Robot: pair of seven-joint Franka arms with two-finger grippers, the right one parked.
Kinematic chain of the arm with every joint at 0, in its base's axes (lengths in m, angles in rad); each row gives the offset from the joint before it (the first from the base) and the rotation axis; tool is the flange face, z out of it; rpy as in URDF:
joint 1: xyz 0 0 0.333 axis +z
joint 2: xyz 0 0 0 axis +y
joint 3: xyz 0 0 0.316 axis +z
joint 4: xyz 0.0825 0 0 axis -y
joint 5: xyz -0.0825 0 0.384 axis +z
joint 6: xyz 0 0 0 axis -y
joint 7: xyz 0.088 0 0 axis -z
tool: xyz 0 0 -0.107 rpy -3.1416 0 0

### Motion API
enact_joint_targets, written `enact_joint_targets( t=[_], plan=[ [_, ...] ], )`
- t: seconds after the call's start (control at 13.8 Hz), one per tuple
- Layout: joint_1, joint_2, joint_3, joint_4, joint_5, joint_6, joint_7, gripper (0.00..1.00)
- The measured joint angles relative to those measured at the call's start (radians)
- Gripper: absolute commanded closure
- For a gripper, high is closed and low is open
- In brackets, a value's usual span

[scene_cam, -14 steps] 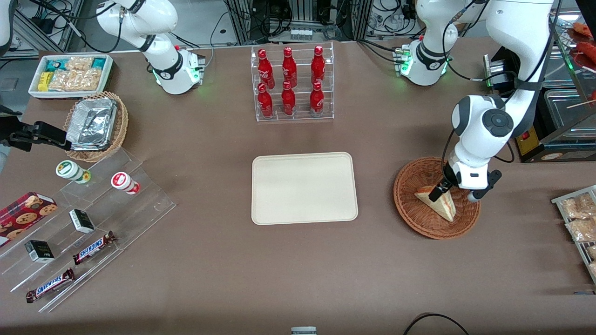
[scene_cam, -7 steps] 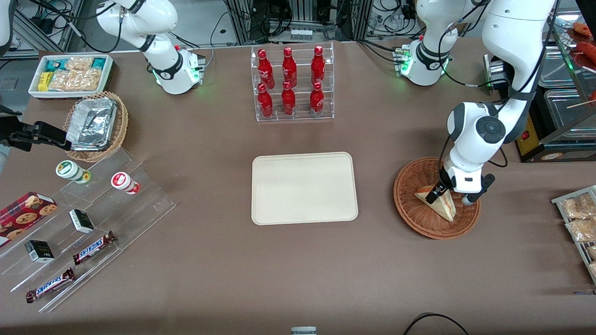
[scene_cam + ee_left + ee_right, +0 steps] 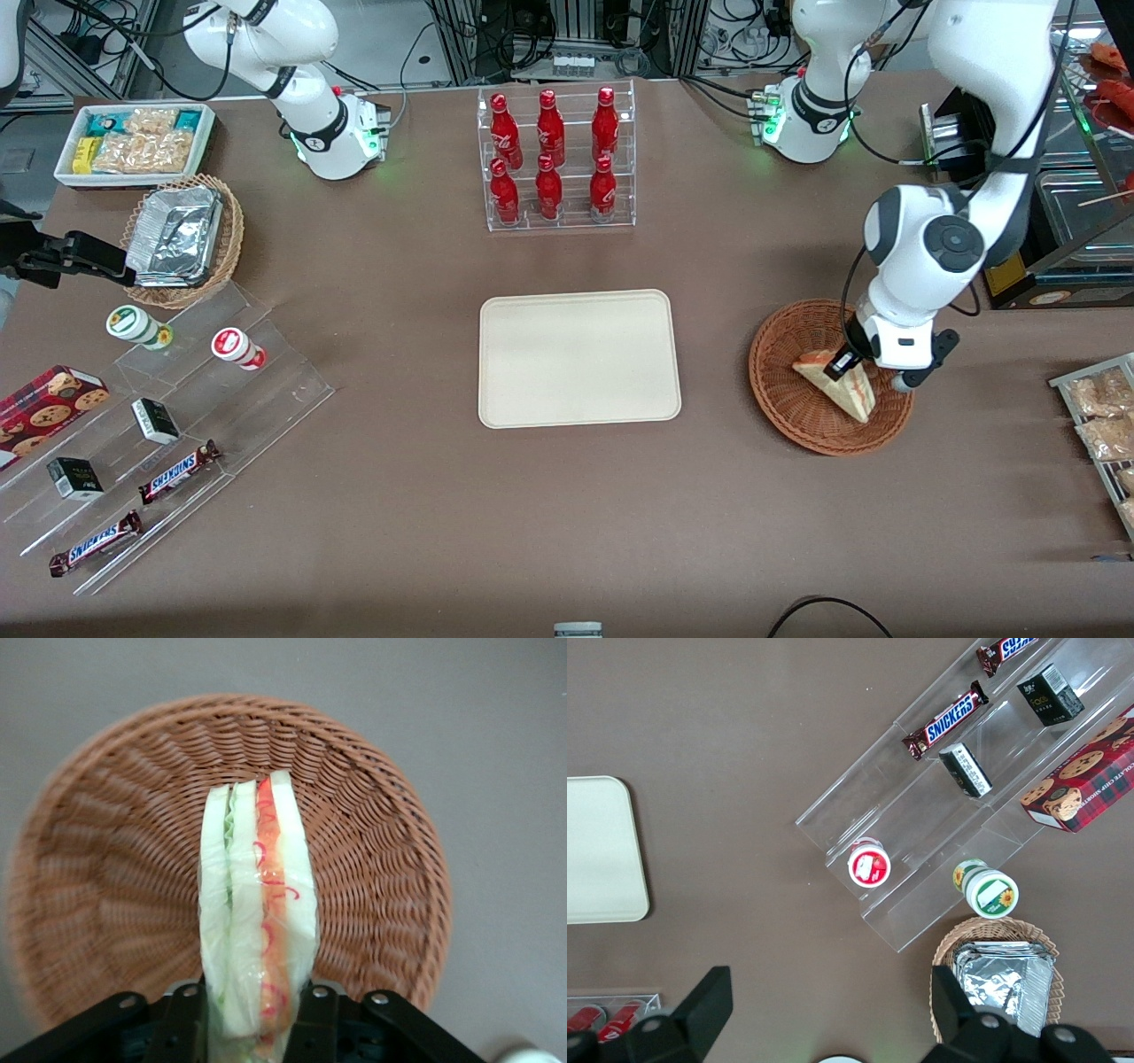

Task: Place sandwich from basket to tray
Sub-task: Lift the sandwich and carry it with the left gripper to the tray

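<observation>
Above the basket, toward the working arm's end of the tabletop, the downward-bent arm's gripper has its jaws clamped on the sandwich, well apart from the tray.

The flat rectangular cream-coloured tray lies mid-surface, nearer the front camera than the clear rack of red bottles. Toward the working arm's end sits the round reddish-brown woven wicker basket. The small triangular wedge sandwich is on the basket's floor, not yet lifted, with the tool clamped on both its faces. The tan wicker basket of foil containers lies toward the parked arm's end.
</observation>
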Motion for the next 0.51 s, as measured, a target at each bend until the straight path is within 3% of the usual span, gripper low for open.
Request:
enact_joint_targets(
  t=[0.29,0.51],
  plan=[
    [-0.134,-0.041,-0.031,0.310,0.016,-0.441,0.003,1.00],
    [-0.297,0.030,-0.039,0.447,0.016,-0.492,-0.011,1.00]
  ],
)
